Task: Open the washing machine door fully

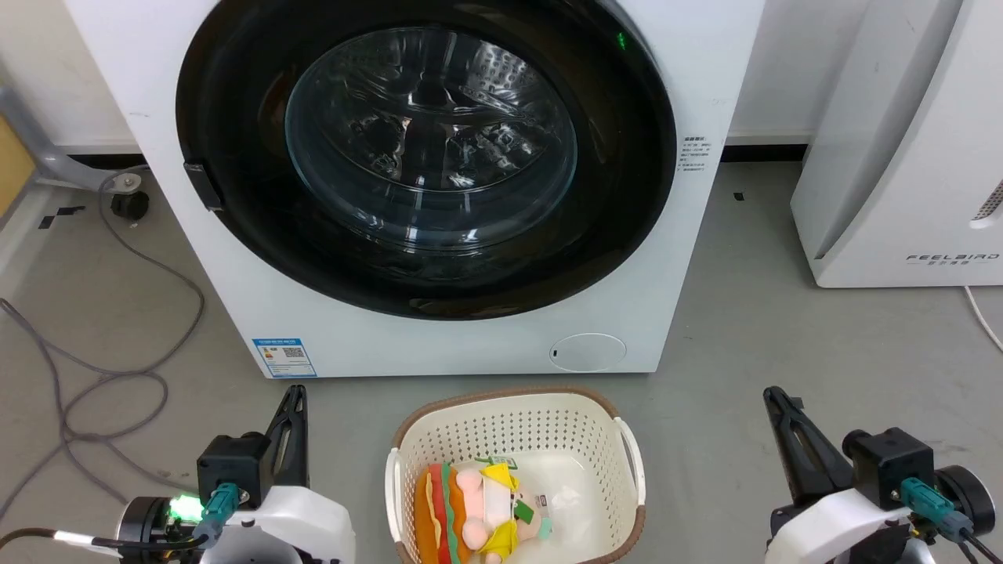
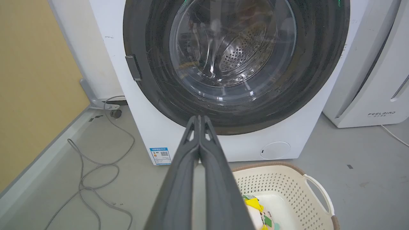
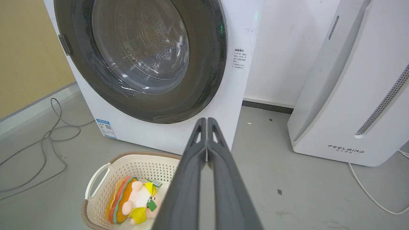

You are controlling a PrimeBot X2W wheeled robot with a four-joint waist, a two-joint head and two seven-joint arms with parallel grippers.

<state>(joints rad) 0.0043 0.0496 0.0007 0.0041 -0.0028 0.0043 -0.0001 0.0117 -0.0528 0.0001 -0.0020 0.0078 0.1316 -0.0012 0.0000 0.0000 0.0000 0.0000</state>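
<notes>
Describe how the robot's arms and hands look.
Left hand and right hand each have two long dark grey tapering fingers with small cut-outs near the tips, a black block, a teal plug, white arm shells. A green light glows at the left wrist.

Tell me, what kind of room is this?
Probably a laundry corner, maybe in a test room: a big white washing machine with its round door closed, a laundry basket holding a plush toy, and loose cables on the floor.
</notes>
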